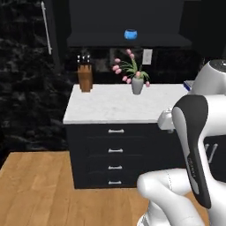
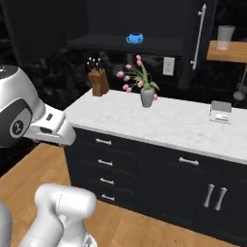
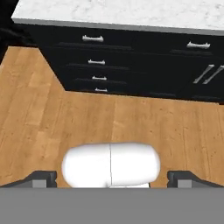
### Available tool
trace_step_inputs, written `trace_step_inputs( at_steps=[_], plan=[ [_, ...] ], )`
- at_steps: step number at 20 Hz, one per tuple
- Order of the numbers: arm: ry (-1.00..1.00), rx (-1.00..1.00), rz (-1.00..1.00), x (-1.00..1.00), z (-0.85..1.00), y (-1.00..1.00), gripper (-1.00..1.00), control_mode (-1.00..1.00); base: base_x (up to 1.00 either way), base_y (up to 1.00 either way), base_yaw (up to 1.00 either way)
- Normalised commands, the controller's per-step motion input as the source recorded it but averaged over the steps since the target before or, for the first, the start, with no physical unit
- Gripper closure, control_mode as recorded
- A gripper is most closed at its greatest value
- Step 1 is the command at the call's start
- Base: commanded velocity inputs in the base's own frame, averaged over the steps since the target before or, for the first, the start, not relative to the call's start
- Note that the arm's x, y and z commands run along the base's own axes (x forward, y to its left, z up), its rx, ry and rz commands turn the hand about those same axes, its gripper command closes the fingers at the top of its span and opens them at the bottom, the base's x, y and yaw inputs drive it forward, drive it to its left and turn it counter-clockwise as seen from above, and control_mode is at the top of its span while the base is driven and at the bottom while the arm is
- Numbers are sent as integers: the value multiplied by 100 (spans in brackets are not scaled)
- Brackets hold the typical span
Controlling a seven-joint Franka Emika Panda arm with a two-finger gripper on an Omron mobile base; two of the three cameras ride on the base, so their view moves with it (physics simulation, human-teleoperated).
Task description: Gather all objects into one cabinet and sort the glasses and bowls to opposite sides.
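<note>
Writing unreadable; blue bowl (image 1: 130,34) on cabinet (image 1: 128,41) shelf.

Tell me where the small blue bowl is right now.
The blue bowl sits on the open upper cabinet's dark shelf, directly above the pink flower vase on the counter.

place: kitchen | signs — marble counter (image 1: 114,106), black drawers (image 1: 115,154), knife block (image 1: 84,76)

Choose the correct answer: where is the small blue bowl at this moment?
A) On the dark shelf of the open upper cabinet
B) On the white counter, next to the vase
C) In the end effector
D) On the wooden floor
A: the blue bowl sits on the cabinet shelf, above the flower vase.
</note>
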Motion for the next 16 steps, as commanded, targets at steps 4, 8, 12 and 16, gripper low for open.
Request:
trace_step_inputs(
  at_steps=[4, 8, 12, 16],
  plan=[
    [0, 0, 0, 0, 0, 0, -100, 100, 77, 39, -57],
    [0, 0, 0, 0, 0, 0, -100, 100, 89, 38, -49],
    [0, 0, 0, 0, 0, 0, -100, 100, 54, 40, -24],
    [0, 0, 0, 0, 0, 0, -100, 100, 58, 57, -7]
  ],
)
